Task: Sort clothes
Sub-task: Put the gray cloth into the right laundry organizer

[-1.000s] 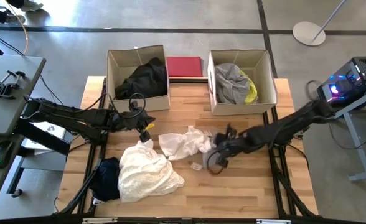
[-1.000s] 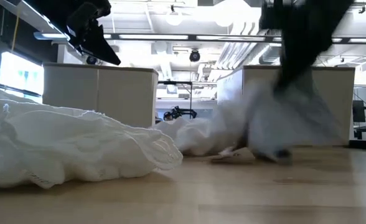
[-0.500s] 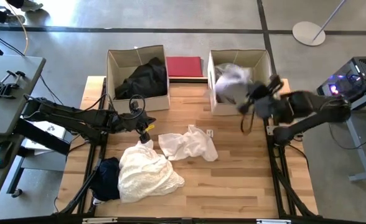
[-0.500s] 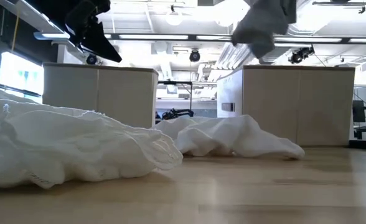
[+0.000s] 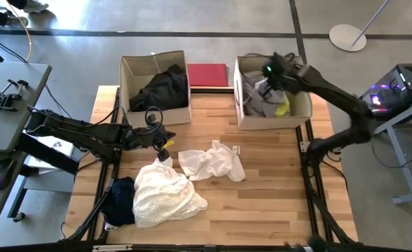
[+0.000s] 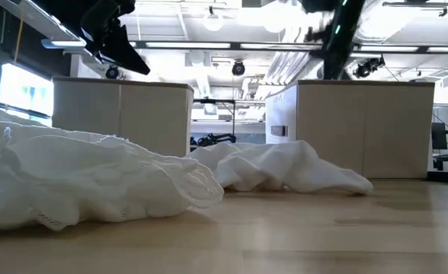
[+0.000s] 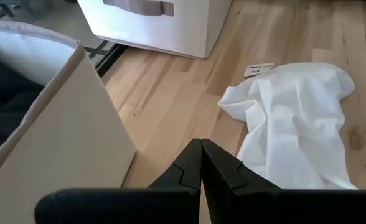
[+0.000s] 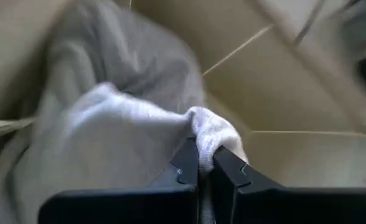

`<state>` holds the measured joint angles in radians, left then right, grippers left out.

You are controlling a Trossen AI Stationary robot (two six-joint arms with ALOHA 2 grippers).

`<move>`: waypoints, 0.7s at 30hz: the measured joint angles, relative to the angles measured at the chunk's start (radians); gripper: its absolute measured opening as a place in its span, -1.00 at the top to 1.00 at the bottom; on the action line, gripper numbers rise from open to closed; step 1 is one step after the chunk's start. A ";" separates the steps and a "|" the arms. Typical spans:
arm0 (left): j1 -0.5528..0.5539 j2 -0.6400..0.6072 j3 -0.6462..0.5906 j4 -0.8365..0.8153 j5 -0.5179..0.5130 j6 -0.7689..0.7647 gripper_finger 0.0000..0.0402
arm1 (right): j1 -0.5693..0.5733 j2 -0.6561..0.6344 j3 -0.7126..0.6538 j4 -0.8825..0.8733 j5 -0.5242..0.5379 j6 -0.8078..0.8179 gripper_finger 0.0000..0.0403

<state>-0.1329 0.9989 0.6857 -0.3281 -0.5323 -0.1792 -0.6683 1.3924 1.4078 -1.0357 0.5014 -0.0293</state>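
Observation:
My right gripper (image 5: 269, 73) is over the right cardboard box (image 5: 301, 106), shut on a light grey garment (image 5: 257, 96) that lies in the box beside a yellow one (image 5: 283, 106). My left gripper (image 5: 165, 141) is shut and empty, above the table beside the left box (image 5: 130, 112), which holds black clothes (image 5: 162, 87). A small white garment (image 5: 213, 162) lies crumpled at mid-table. A large cream-white garment (image 5: 165, 193) and a dark navy one (image 5: 120, 199) lie at the near left. My right gripper pinches a bunched fold of the light grey garment (image 8: 203, 133) between its two fingers. The fingers come from above, slanting down into the box. The rest of the garment (image 8: 108, 137) spreads away from the fingers, slack, inside the box's walls.
A flat dark-red rectangle (image 5: 207, 74) lies between the two boxes at the far edge. A small white label (image 5: 235, 149) lies on the wood by the white garment. Bare wood shows at the table's near right (image 5: 276, 203).
My right gripper has lifted the grey garment off the middle of the table, swung it up and toward the far right, and brought it down into the right box. The garment has left the table entirely. The large cream-white garment has stayed put.

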 joint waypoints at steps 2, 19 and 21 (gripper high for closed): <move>0.000 0.000 0.000 0.006 -0.005 -0.002 1.00 | -0.067 0.089 0.000 0.041 -0.110 -0.034 0.96; -0.048 0.000 0.000 0.020 -0.035 -0.002 1.00 | -0.163 0.570 0.018 0.093 -0.325 -0.107 0.54; -0.050 0.000 0.000 0.020 -0.035 -0.002 1.00 | -0.163 0.524 0.031 0.059 -0.316 -0.105 0.40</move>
<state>-0.1832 0.9989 0.6861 -0.3079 -0.5670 -0.1814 -0.8318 1.9161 1.4385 -0.9768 0.1855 -0.1344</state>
